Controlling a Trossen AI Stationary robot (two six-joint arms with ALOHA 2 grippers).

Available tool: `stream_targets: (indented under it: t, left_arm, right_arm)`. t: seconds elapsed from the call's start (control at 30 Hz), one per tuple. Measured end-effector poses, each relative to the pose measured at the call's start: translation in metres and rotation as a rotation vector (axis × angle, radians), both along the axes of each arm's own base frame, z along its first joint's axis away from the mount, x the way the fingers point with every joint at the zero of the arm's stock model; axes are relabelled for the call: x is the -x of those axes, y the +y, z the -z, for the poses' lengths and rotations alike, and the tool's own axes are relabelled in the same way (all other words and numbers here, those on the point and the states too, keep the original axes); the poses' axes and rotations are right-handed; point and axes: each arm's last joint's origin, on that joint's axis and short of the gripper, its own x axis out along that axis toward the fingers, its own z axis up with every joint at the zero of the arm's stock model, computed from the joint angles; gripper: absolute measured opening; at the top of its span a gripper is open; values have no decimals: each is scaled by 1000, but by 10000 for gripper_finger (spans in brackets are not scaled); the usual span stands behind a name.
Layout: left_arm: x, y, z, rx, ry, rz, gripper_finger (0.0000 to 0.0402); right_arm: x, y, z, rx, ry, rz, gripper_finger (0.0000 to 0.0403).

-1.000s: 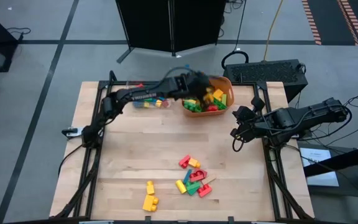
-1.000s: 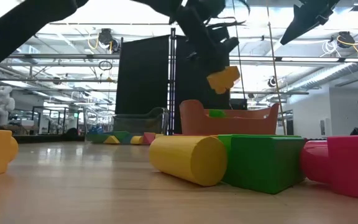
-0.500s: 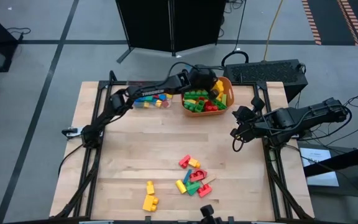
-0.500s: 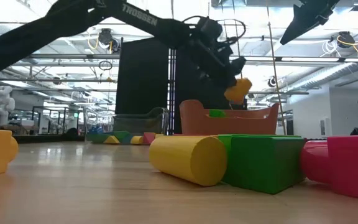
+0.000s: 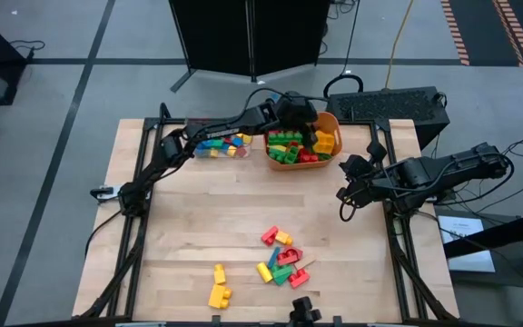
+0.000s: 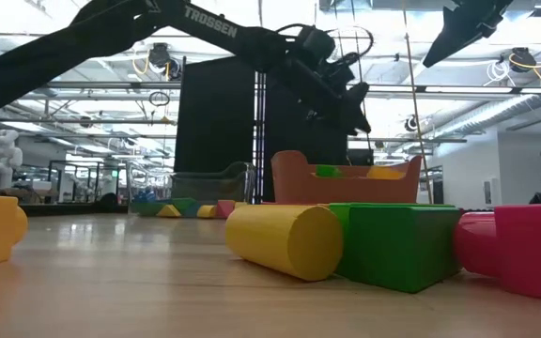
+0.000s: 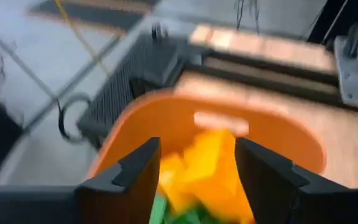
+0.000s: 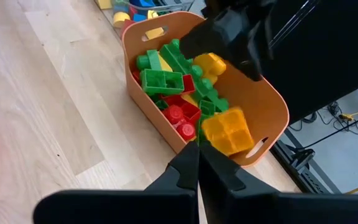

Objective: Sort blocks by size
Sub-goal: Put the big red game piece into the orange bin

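My left gripper (image 5: 305, 118) hangs open above the orange tub (image 5: 335, 128) at the table's far edge, its fingers apart with nothing between them (image 7: 197, 163). Below it, a yellow block (image 8: 227, 132) lies in the tub's right end on top of green, red and yellow blocks (image 5: 289, 147). More blocks fill the clear tray (image 5: 220, 146) left of the tub. Loose blocks (image 5: 281, 257) lie near the table's front, with two yellow ones (image 5: 218, 286) to their left. My right gripper (image 8: 197, 152) waits shut above the table's right edge (image 5: 346, 202).
A black power box (image 5: 389, 104) sits behind the table's far right corner. Bare wood stretches across the table's middle (image 5: 225, 204). In the low view a yellow cylinder (image 6: 285, 240), a green block (image 6: 393, 246) and a red block (image 6: 524, 249) stand close to the camera.
My left gripper has gone toward the table's right edge and down over the orange tub, tipping its fingers up nearer level. It has opened and let go of the yellow block, which has fallen into the tub's right end.
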Motion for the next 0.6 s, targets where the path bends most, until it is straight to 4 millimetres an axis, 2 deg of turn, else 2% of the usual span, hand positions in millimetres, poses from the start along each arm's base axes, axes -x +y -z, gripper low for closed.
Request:
stream_targets:
  t: [0.13, 0.27, 0.37, 0.47, 0.6]
  left_arm:
    - [15, 1, -6, 124, 166, -21, 220]
    - [45, -15, -32, 235, 378, 112, 221]
    - [65, -46, -48, 363, 504, 280, 221]
    - [75, -85, -53, 410, 649, 385, 221]
    - [72, -144, -54, 402, 746, 499, 221]
  right_arm:
    - [0, 0, 0, -9, -9, 9, 4]
    - [0, 1, 0, -34, -9, 4, 4]
    - [0, 1, 0, -31, -5, -1, 4]
    - [0, 1, 0, -32, -5, -1, 4]
    - [0, 1, 0, -33, -7, 1, 4]
